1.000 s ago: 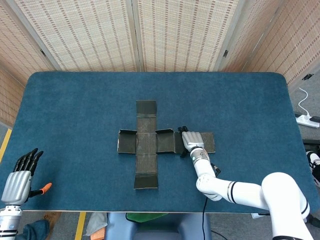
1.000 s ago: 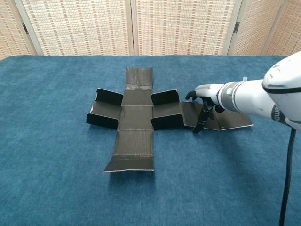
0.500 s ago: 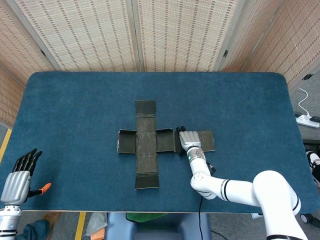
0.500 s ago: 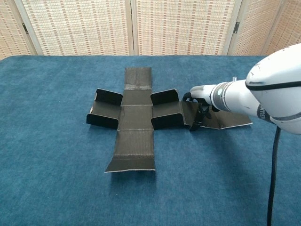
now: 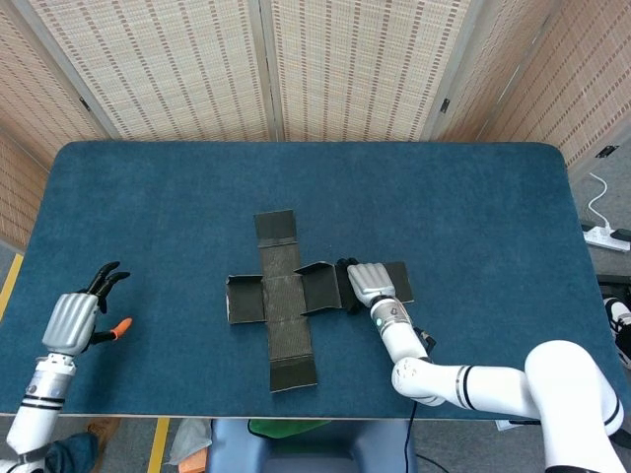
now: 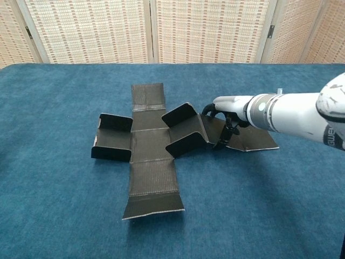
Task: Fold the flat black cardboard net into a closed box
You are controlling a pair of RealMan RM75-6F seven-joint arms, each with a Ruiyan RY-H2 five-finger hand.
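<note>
The black cardboard net (image 5: 285, 301) (image 6: 151, 154) lies cross-shaped in the middle of the blue table (image 5: 473, 207), turned slightly askew. Its right panel (image 6: 186, 131), with upright side flaps, tilts up off the cloth. My right hand (image 5: 367, 284) (image 6: 229, 110) is at the crease between that panel and the outer flap (image 6: 250, 140). Its fingers curl over the crease and its thumb is in front, holding the card. My left hand (image 5: 77, 317) hovers over the table's front left edge, holding nothing, with its fingers spread. An orange tip shows beside it. The chest view does not show this hand.
Woven folding screens (image 5: 325, 69) stand behind the table. A white power strip (image 5: 603, 236) and cable lie on the floor to the right. The table's front edge (image 5: 197, 416) runs just below the net's nearest panel (image 5: 294, 372).
The net has slid left and turned a little anticlockwise, and its right panel has lifted. My right hand moved left with it. My left hand moved forward and inward over the table edge.
</note>
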